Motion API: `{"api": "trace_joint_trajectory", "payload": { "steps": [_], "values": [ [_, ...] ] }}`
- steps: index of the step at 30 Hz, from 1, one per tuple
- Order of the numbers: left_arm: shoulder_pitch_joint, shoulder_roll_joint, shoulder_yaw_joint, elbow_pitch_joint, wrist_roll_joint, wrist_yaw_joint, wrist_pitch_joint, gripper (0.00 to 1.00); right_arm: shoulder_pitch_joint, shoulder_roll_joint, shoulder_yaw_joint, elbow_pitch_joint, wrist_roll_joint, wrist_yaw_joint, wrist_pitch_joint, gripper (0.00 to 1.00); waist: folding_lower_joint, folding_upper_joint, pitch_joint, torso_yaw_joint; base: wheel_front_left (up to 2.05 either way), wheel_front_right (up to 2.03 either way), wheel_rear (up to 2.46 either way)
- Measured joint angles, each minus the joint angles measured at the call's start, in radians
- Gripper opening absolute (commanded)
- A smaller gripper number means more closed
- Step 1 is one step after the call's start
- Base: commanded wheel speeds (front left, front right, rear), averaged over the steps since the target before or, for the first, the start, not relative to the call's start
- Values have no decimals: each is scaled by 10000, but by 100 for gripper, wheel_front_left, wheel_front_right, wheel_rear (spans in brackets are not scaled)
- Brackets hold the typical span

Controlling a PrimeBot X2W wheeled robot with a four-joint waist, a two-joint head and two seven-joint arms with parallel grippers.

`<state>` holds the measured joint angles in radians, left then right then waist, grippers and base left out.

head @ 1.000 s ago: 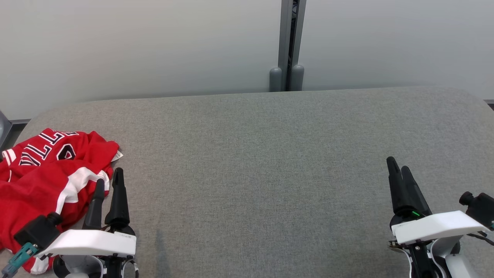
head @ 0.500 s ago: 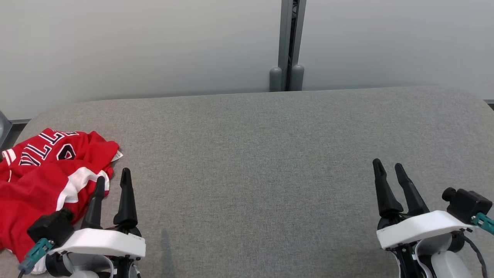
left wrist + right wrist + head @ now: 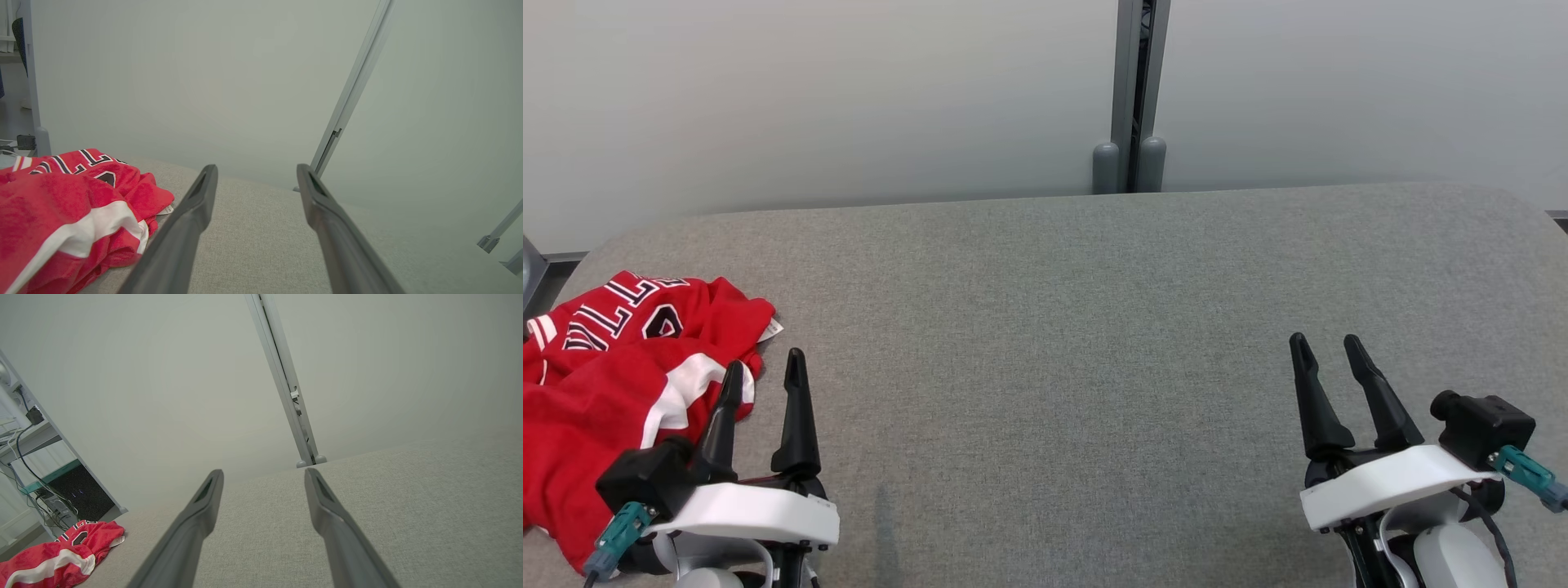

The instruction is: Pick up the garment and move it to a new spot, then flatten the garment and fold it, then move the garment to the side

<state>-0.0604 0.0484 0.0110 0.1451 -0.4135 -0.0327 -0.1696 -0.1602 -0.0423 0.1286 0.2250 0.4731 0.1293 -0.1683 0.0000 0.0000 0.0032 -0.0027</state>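
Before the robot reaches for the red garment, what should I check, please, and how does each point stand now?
1. Left gripper open: ok, jaws apart.
2. Right gripper open: ok, jaws apart.
3. Red garment near the left gripper: ok, just to its left.
4. Left fingers touching the garment: cannot tell.
5. Garment lying flat: not ok, crumpled.
6. Room on the grey table for a new spot: ok, bare cloth between the grippers.

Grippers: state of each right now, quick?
Left gripper: open, holding nothing; the red garment lies just to its left.
Right gripper: open, holding nothing.
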Motion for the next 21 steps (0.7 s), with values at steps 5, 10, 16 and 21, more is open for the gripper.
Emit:
{"api": "trace_joint_trajectory", "payload": {
  "steps": [5, 10, 16, 21],
  "values": [
    [-1, 0, -19, -92, 366, -8, -138, 100, -57, -6, 90, -29, -472, 0, -119, 100, 0, 0, 7, 4, 0, 0, 0],
    [-2, -2, -31, -144, 815, -13, -247, 100, -113, -10, 174, -61, -884, 0, -247, 100, 0, 0, 12, 7, 0, 0, 0],
    [-2, -2, -81, -140, 1371, 0, -372, 100, -151, -13, 280, -61, -1386, 0, -359, 100, 0, 0, 12, 1, 0, 0, 0],
    [-2, -2, -96, -125, 1776, 27, -466, 100, -174, -15, 343, -59, -1818, 0, -454, 100, 0, 0, 15, -6, 0, 0, 0]
  ]
}}
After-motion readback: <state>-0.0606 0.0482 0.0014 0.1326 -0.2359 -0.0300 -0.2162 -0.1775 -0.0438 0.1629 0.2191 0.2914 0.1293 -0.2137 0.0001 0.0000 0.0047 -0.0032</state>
